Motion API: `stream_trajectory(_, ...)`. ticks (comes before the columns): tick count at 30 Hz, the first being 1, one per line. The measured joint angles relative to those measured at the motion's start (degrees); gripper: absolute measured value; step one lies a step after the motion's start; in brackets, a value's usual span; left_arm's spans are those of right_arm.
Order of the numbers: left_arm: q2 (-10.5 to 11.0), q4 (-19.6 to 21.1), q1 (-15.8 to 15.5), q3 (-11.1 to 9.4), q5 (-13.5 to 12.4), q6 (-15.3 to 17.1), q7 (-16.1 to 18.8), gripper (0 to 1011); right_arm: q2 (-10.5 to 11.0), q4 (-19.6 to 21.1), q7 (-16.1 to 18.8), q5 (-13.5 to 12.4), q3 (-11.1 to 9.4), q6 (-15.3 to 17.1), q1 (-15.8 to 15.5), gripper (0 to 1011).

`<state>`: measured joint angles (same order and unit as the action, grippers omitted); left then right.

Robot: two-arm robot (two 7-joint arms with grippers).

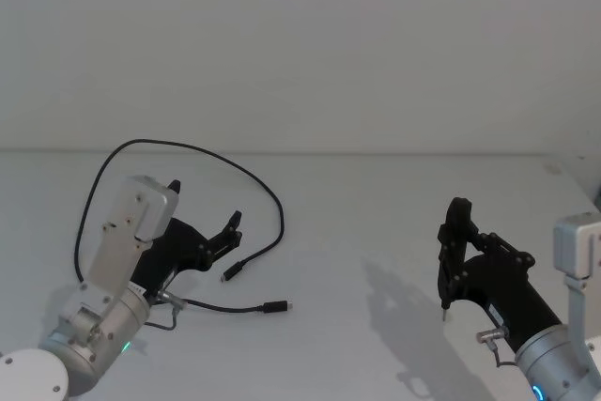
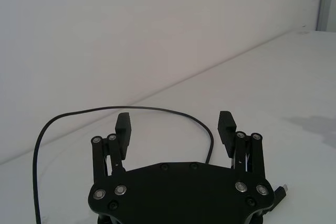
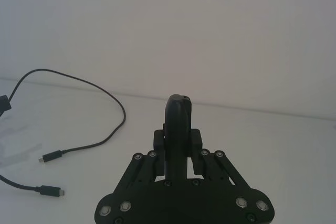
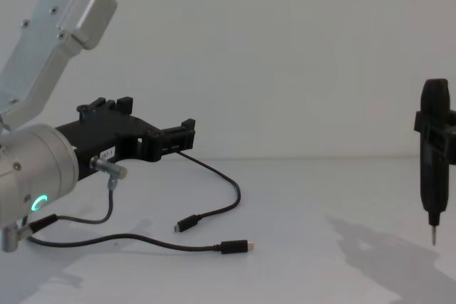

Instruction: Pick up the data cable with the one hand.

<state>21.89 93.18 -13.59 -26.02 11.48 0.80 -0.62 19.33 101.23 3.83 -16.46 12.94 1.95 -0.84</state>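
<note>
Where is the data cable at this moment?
In the head view, the data cable loops on the table's left half, beneath the open left gripper, both plugs toward the middle.

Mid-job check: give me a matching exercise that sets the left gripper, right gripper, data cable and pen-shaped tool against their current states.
Things:
1. left gripper
2. right gripper
3. data cable
4. pen-shaped tool

States:
A. lies looped on the table, both plugs free
B. held upright, metal tip down
C. open, holding nothing
D. shut on a slim black tool

Pairs: 1-C; 2-D; 3-A; 4-B
</note>
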Motion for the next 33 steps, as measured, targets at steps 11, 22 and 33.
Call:
stream_trajectory(11,0.0,0.0,0.0,0.0,0.0,0.0,0.0,1003,0.0,0.0,0.0,0.0,0.0,0.0,0.0,279)
stream_trajectory(22,0.0,0.0,0.0,0.0,0.0,0.0,0.0,1003,0.0,0.0,0.0,0.0,0.0,0.0,0.0,279)
stream_trajectory(33,0.0,0.0,0.0,0.0,0.0,0.0,-0.1,1003,0.0,0.0,0.0,0.0,0.0,0.0,0.0,279)
